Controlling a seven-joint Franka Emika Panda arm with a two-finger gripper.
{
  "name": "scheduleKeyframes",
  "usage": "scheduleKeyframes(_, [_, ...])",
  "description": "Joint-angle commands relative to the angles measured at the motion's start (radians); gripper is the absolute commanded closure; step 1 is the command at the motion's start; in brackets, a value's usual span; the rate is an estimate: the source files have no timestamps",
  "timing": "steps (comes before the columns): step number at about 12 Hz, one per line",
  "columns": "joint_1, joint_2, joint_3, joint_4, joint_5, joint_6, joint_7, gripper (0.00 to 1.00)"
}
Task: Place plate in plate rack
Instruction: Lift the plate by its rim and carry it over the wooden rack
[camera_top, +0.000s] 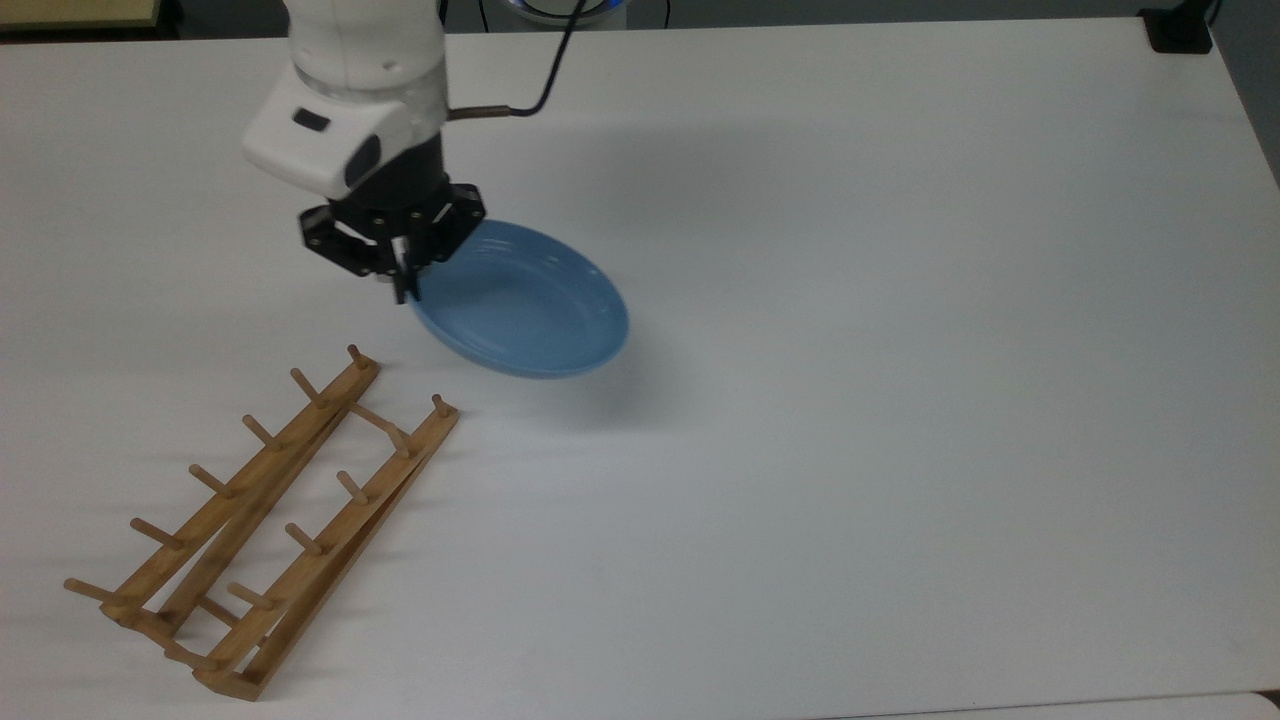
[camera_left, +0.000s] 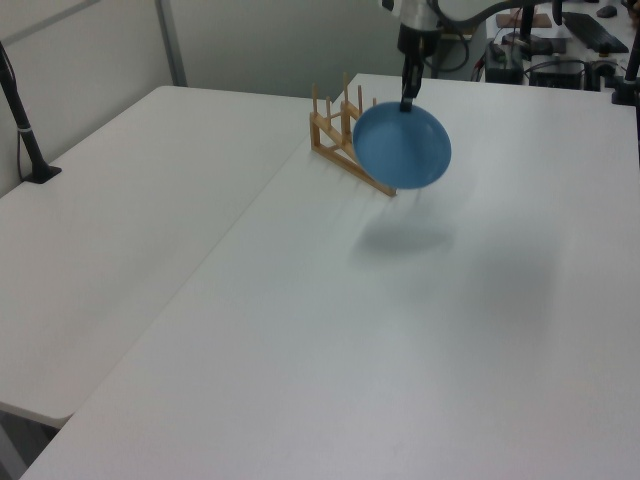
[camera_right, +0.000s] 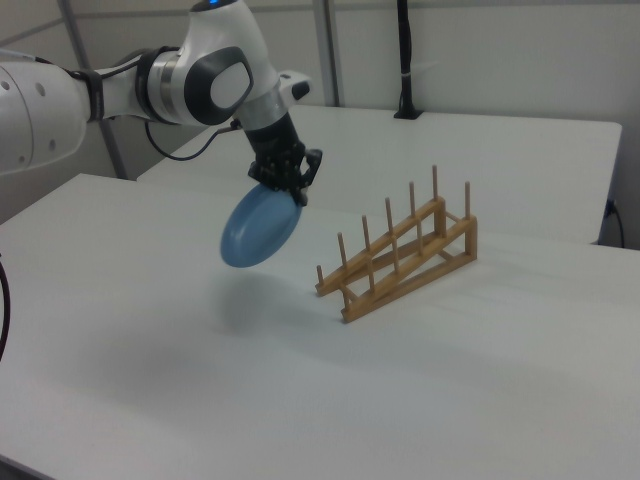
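Note:
The light-blue plate (camera_top: 525, 305) hangs tilted in the air above the white table (camera_top: 900, 400), casting a shadow beneath it. My gripper (camera_top: 404, 288) is shut on its rim at the top view's left edge of the plate. In the left view the plate (camera_left: 402, 146) shows its inner face below the gripper (camera_left: 406, 104) and covers part of the plate rack (camera_left: 330, 140). In the right view the plate (camera_right: 258, 230) dangles from the gripper (camera_right: 296, 197), to the right view's left of the wooden plate rack (camera_right: 400, 255). The plate rack (camera_top: 270, 510) stands empty at the top view's lower left.
A black clamp (camera_top: 1180, 30) sits at the table's far corner in the top view. A second table (camera_left: 110, 230) adjoins on the left view's left, with a black post (camera_left: 25, 130) on it. A black pole (camera_right: 405, 60) rises behind the rack in the right view.

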Motion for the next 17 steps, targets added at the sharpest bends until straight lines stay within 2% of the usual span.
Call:
scheduleKeyframes(1, [0.007,-0.013,-0.050,-0.008,-0.089,0.190,-0.064,1.00])
scheduleKeyframes(3, [0.008,-0.023,-0.104,-0.023,-0.103,0.358,-0.072,1.00])
scheduleKeyframes(7, [0.005,-0.023,-0.153,-0.066,-0.103,0.593,-0.084,1.00])
scheduleKeyframes(11, [-0.007,0.005,-0.167,-0.126,-0.091,0.820,-0.069,1.00])
scheduleKeyframes(17, [-0.041,0.089,-0.169,-0.128,-0.086,1.042,-0.014,1.00])
